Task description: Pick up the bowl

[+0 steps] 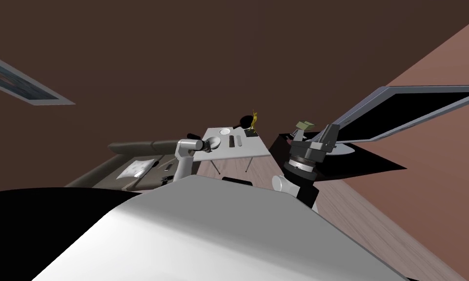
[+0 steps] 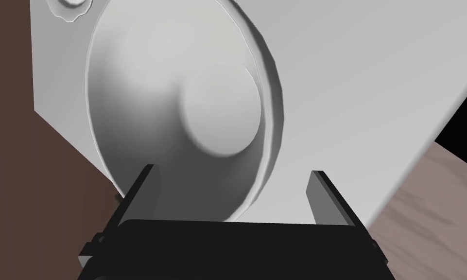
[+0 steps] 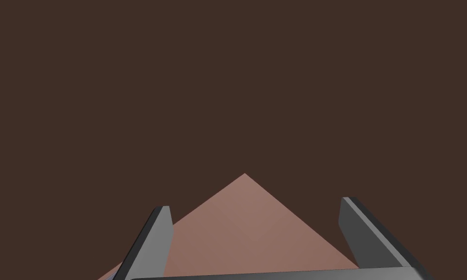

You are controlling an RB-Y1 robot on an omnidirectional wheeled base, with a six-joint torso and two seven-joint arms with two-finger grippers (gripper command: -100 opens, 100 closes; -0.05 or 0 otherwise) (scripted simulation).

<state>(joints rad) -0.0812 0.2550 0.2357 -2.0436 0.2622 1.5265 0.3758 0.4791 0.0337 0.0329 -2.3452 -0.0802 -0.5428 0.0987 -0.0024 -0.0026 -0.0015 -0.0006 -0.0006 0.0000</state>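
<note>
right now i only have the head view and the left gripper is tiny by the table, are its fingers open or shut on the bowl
observer: Open. In the left wrist view the left gripper has its fingers about a third of the picture's width apart, and they are not pressing the bowl.
operator: ok so where do they sit against the rim
observer: One finger lies over the bowl's inside. The other lies over the bare table beside the bowl, so they seem to straddle the near rim.
</note>
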